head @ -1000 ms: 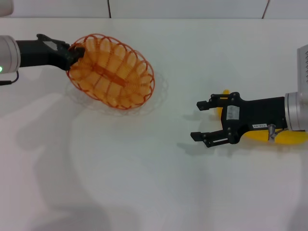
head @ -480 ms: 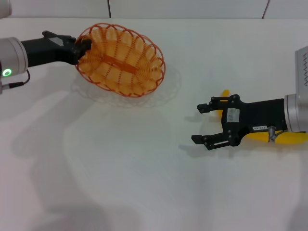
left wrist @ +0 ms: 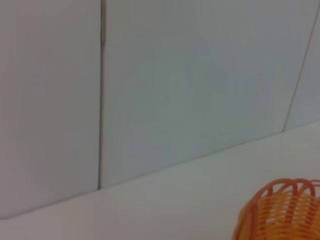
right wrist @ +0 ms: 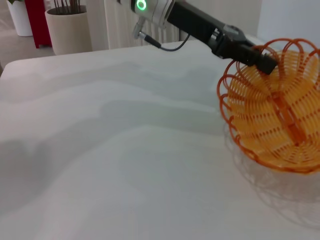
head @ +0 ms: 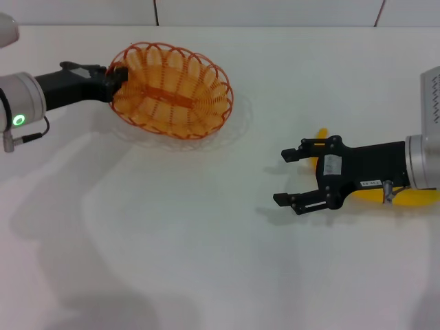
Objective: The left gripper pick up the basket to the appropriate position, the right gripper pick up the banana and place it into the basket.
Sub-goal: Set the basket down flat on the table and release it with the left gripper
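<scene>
Left gripper is clamped on the near-left rim of the basket, carrying it tilted and, judging by the faint shadow offset beneath it, a little clear of the table at the far left of the work area; the pinch itself is mostly hidden behind wire loops, so the exact finger placement is hard to read. In the right wrist view the same black claw bites the scalloped edge of the basket and the far side hangs lower. Step in hand looks like repositioning the basket: to do it well, keep the rim pinch firm, level the basket before lowering so it lands flat rather than on one edge, and set it somewhere the right arm can reach without the arms crossing, likely nearer the middle. Release only once it sits steady. Right gripper hovers over the table on the right side, jaws spread wide, holding nothing. The banana lies under and behind that claw and wrist, mostly covered, with one tip poking out beside the upper finger; well apart from the basket. Basket contents: empty, only orange wire and the centre rib visible through it. Left wrist view shows just a corner of the basket against the wall.
</scene>
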